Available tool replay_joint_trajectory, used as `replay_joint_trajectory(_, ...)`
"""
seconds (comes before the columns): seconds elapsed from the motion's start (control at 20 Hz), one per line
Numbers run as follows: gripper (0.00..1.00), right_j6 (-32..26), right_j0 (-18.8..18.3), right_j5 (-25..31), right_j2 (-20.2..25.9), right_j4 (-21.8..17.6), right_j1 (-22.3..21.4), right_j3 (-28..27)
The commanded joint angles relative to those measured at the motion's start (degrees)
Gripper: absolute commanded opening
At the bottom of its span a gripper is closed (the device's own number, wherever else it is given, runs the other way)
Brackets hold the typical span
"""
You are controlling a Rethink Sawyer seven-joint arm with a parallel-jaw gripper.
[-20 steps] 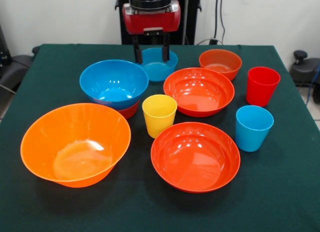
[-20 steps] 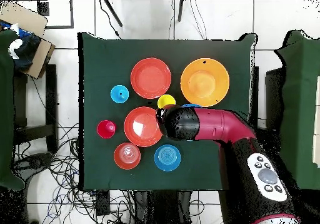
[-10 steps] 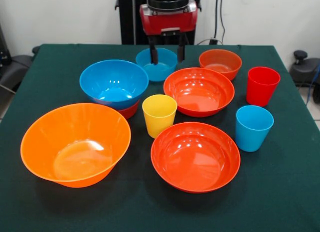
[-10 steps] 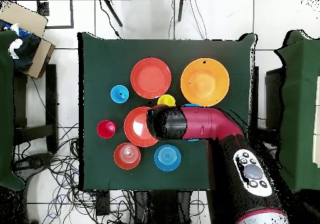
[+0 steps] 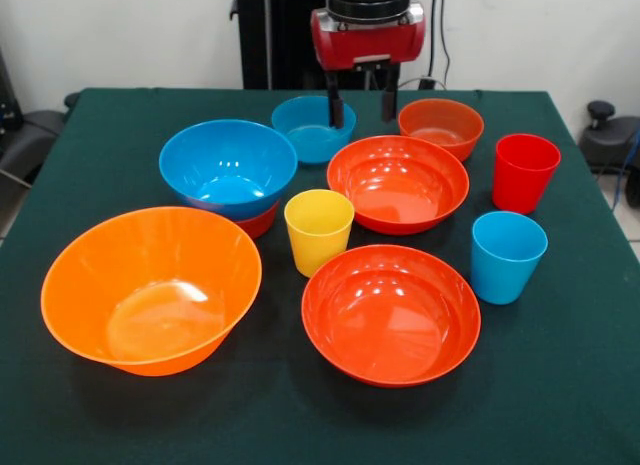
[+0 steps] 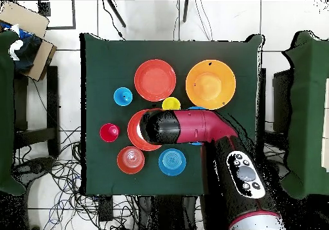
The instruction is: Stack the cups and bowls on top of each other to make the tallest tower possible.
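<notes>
Fingers (image 5: 361,99) apart, empty, hanging high over wide red-orange bowl (image 5: 398,183), by the side near yellow cup. Nothing stacked on green surface (image 5: 560,385) except large blue bowl (image 5: 228,168) atop a small red one. Risk: descending off-centre, clipping glossy rim, skidding neighbours.

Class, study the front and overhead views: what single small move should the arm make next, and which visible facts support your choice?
Probably lower toward the wide red-orange bowl. The gripper hangs open and empty over that bowl. Nothing is stacked except the large blue bowl sitting on a small red-orange one, so a first pickup seems due.
</notes>
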Motion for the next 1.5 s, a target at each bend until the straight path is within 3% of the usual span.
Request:
replay_joint_trajectory(0.05, 1.0, 9.35, 1.43, -3.82, -1.31, 0.71, 3.7, 2.98)
replay_joint_trajectory(1.5, 1.0, 9.5, 1.58, -4.81, -1.56, 0.76, 4.33, 2.71)
